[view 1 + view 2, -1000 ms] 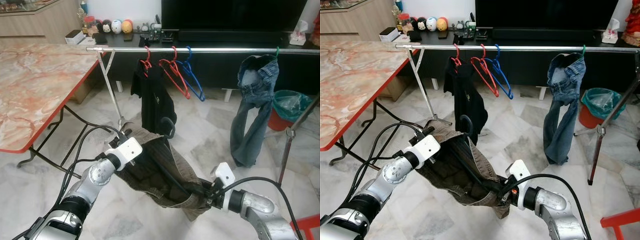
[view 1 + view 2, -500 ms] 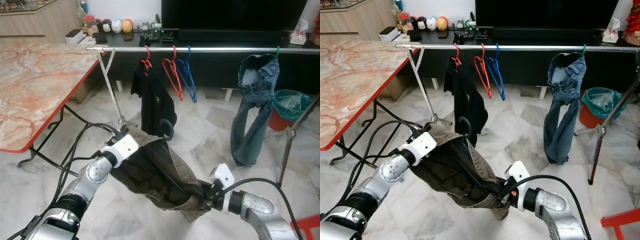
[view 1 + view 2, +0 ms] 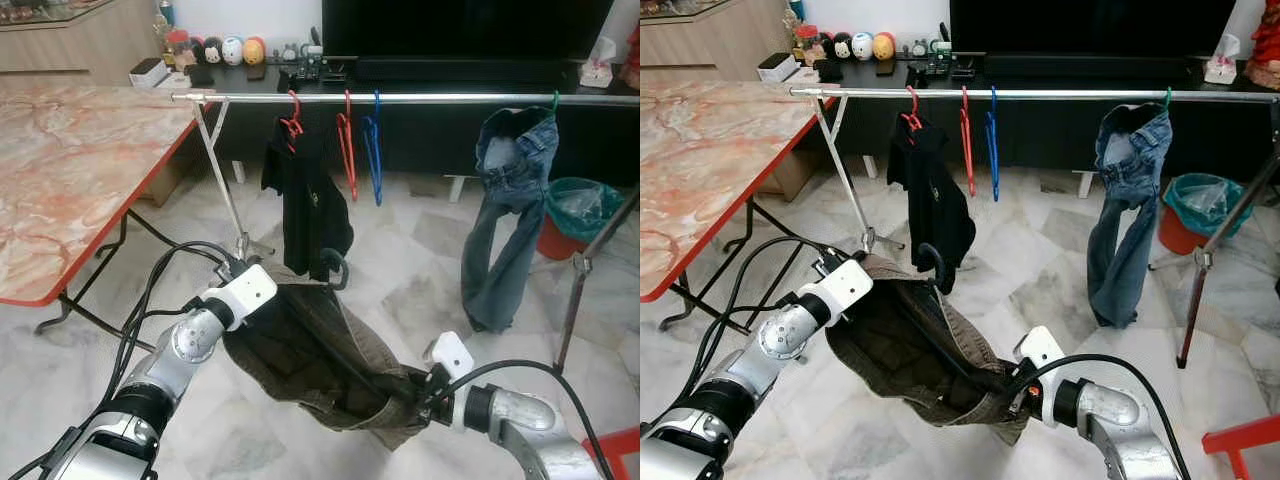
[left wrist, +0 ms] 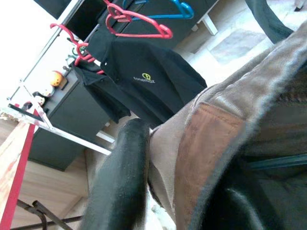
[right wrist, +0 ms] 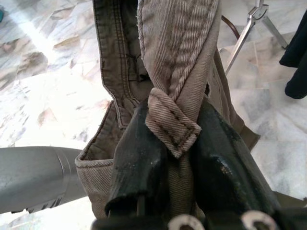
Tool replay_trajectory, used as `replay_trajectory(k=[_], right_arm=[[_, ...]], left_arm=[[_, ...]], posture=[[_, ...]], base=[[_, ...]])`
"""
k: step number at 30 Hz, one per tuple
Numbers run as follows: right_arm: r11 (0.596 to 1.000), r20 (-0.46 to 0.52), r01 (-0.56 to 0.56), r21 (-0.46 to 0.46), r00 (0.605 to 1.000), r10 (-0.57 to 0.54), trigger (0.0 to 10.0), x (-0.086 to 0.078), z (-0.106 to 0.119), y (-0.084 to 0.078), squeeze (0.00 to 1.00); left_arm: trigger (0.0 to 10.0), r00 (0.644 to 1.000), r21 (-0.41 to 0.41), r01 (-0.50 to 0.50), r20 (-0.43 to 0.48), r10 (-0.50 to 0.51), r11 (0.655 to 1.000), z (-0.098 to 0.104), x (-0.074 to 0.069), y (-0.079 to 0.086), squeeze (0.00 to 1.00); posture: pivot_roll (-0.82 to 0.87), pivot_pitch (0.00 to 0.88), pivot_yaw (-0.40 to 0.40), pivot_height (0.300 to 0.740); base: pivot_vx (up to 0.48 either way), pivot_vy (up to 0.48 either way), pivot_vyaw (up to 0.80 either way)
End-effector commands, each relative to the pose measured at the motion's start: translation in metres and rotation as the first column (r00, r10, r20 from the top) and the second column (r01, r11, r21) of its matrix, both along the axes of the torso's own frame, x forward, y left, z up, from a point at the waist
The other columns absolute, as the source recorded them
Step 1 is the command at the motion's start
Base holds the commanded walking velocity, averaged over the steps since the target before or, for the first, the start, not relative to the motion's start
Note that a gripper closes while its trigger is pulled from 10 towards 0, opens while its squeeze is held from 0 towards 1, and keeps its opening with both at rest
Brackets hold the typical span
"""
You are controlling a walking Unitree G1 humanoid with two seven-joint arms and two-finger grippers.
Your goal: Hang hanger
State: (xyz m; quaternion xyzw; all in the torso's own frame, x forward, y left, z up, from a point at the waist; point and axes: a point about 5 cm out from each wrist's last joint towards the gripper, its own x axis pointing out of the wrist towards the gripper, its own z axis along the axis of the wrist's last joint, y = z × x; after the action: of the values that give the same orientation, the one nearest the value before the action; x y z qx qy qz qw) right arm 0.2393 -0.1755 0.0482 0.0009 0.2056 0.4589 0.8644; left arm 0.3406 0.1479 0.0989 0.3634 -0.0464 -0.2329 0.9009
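Note:
Olive-brown corduroy trousers [image 3: 320,350] hang on a black hanger whose hook [image 3: 336,270] sticks up above the waistband. They sag low between my two arms, well below the silver rail [image 3: 420,99]. My left gripper [image 3: 272,300] is shut on the waistband's left end; its black finger [image 4: 120,177] lies against the cloth by a brown patch [image 4: 204,143]. My right gripper [image 3: 418,386] is shut on the right end, both fingers [image 5: 139,153] pinching a belt loop [image 5: 171,122].
On the rail hang a black shirt [image 3: 308,190], an empty red hanger [image 3: 347,150], a blue hanger [image 3: 373,150] and jeans [image 3: 505,200]. A marble-topped table [image 3: 70,170] stands at the left. The rail's legs [image 3: 225,180], a lined bin [image 3: 572,215] and a red stool corner [image 3: 615,445] stand around.
The empty red and blue hangers have swung round to hang edge-on. The trousers and my right gripper have sunk a little lower.

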Motion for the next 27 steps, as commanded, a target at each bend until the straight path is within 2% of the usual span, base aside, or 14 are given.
replay_trajectory(k=[1, 6, 11, 16, 20, 22, 26, 27], right_arm=[[1.0, 0.045, -0.017, 0.003, 0.999, 0.016, 10.0, 0.002, 0.007, -0.002, 0.0], [0.999, 0.037, -0.051, -0.011, 0.998, 0.052, 10.0, -0.004, 0.011, -0.011, 0.0], [0.992, 0.0, -0.086, -0.092, 0.996, 0.086, 10.0, -0.013, 0.01, -0.031, 0.0], [0.982, -0.027, -0.101, -0.161, 0.995, 0.098, 10.0, -0.017, 0.007, -0.041, 0.0], [0.981, -0.026, -0.097, -0.167, 0.995, 0.093, 10.0, -0.02, 0.012, -0.051, 0.0], [0.965, -0.018, -0.061, -0.255, 0.998, 0.059, 10.0, -0.018, 0.01, -0.06, 0.0], [0.958, 0.007, -0.023, -0.284, 1.0, 0.026, 10.0, -0.014, 0.01, -0.063, 0.0], [0.955, 0.029, 0.008, -0.295, 1.0, 0.0, 10.0, -0.012, 0.011, -0.067, 0.0]], left_arm=[[0.0, 1.0, 0.019, -0.011, -0.001, 0.011, 1.0, 0.003, 0.003, 0.006, 0.0], [0.0, 1.0, 0.027, -0.024, 0.003, 0.024, 0.999, 0.004, 0.004, 0.009, 0.0], [0.0, 0.999, 0.032, -0.032, 0.008, 0.031, 0.999, 0.005, 0.005, 0.01, 0.0], [0.0, 0.999, 0.033, -0.034, 0.012, 0.034, 0.999, 0.006, 0.006, 0.01, 0.0], [0.0, 0.999, 0.042, -0.036, 0.012, 0.035, 0.998, 0.006, 0.006, 0.011, 0.0], [0.0, 0.999, 0.05, -0.034, 0.0, 0.034, 0.998, 0.005, 0.006, 0.011, 0.0], [0.0, 0.999, 0.067, -0.034, -0.012, 0.035, 0.997, 0.003, 0.006, 0.012, 0.0], [1.6, 0.998, 0.076, -0.043, -0.033, 0.046, 0.996, -0.001, 0.006, 0.012, 0.0]], posture=[[0.06, 0.048, 0.085, 0.74], [0.06, 0.048, 0.087, 0.74], [0.05, 0.05, 0.088, 0.74], [0.05, 0.05, 0.088, 0.74], [0.05, 0.05, 0.092, 0.74], [0.05, 0.05, 0.093, 0.74], [0.05, 0.048, 0.095, 0.74], [0.05, 0.048, 0.099, 0.74]], base=[[0.0, 0.0, 0.0], [0.0, 0.0, 0.0], [0.0, 0.0, 0.0], [0.0, 0.0, 0.0], [0.0, 0.0, 0.0], [0.0, 0.0, 0.0], [0.0, 0.0, 0.0], [0.0, 0.0, 0.0]])
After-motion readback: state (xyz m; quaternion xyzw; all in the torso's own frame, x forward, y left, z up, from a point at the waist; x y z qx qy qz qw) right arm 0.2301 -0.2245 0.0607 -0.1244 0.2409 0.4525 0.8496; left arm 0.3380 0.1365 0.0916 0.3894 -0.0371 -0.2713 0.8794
